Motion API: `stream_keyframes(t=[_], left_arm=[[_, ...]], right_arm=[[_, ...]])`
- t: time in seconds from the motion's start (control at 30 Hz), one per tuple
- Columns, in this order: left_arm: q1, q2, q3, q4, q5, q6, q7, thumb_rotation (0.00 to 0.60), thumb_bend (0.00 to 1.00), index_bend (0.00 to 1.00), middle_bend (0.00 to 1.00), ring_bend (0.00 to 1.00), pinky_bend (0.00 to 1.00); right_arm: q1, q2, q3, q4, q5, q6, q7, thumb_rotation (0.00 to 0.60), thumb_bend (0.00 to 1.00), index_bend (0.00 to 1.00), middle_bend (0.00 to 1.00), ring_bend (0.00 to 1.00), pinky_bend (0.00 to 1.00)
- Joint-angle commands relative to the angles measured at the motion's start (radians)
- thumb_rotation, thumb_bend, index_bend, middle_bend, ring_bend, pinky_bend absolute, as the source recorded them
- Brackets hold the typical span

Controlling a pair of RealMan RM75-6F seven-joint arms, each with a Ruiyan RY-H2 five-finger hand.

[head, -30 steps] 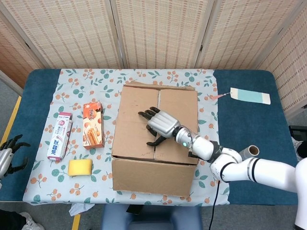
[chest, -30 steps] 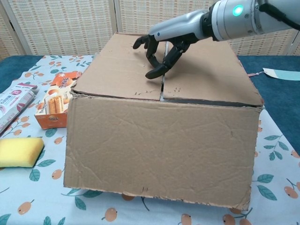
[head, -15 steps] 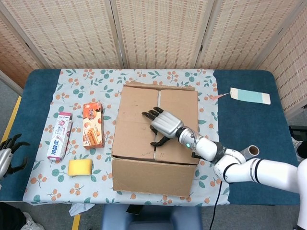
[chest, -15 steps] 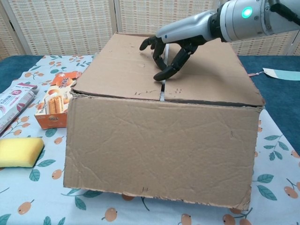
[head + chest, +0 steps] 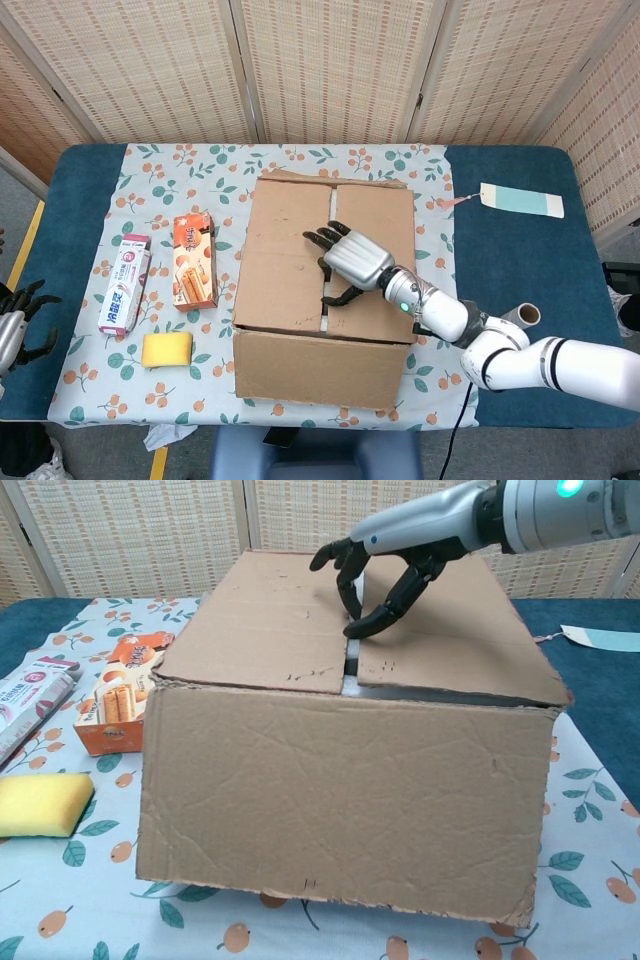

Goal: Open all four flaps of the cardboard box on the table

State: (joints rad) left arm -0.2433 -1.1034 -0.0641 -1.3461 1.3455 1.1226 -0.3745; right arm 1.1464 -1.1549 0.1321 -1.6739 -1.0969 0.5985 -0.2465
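The cardboard box (image 5: 285,250) stands in the middle of the table with its top flaps lying down. Their centre seam (image 5: 328,215) runs front to back. My right hand (image 5: 352,262) rests on top of the box over the seam, fingers spread and curved, holding nothing. In the chest view the right hand (image 5: 385,575) has its fingertips (image 5: 368,628) touching the cardboard box (image 5: 340,780) right at the seam (image 5: 350,665), where a narrow gap shows. My left hand (image 5: 15,335) hangs off the table's left edge, fingers apart and empty.
Left of the box lie an orange snack box (image 5: 194,260), a toothpaste carton (image 5: 124,284) and a yellow sponge (image 5: 166,349). A teal card (image 5: 521,200) lies at the far right, and a small roll (image 5: 523,316) sits near my right arm. Wicker screens stand behind the table.
My right hand has slid rightward across the box top, from the left flap onto the centre seam. The gap at the seam looks slightly wider. The left hand has stayed still.
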Motion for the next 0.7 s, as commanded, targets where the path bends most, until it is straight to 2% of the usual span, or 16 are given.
stream_keyframes(t=[0.03, 0.27, 0.5, 0.6, 0.7], left_arm=[[0.000, 0.000, 0.000, -0.003, 0.000, 0.001, 0.006, 0.600, 0.57, 0.27, 0.08, 0.03, 0.00], [-0.002, -0.004, 0.001, -0.002, -0.004, -0.005, 0.019, 0.600, 0.57, 0.26, 0.08, 0.04, 0.00], [0.002, -0.014, 0.002, -0.014, 0.014, 0.030, 0.065, 0.600, 0.57, 0.26, 0.08, 0.04, 0.00], [0.004, -0.023, 0.002, -0.018, 0.015, 0.046, 0.107, 0.600, 0.57, 0.26, 0.08, 0.04, 0.00], [0.010, -0.047, -0.006, -0.021, -0.007, 0.077, 0.214, 0.600, 0.57, 0.23, 0.08, 0.04, 0.00]], right_arm=[[-0.019, 0.033, 0.002, -0.038, -0.006, 0.028, 0.002, 0.290, 0.35, 0.50, 0.00, 0.00, 0.00], [-0.061, 0.142, 0.007, -0.159, 0.016, 0.091, -0.019, 0.289, 0.35, 0.50, 0.00, 0.00, 0.00], [-0.140, 0.304, -0.005, -0.357, 0.037, 0.224, -0.098, 0.288, 0.35, 0.50, 0.00, 0.00, 0.00], [-0.198, 0.371, -0.018, -0.444, 0.011, 0.302, -0.130, 0.290, 0.35, 0.50, 0.00, 0.00, 0.00], [-0.270, 0.434, -0.044, -0.508, -0.041, 0.385, -0.169, 0.289, 0.35, 0.50, 0.00, 0.00, 0.00]])
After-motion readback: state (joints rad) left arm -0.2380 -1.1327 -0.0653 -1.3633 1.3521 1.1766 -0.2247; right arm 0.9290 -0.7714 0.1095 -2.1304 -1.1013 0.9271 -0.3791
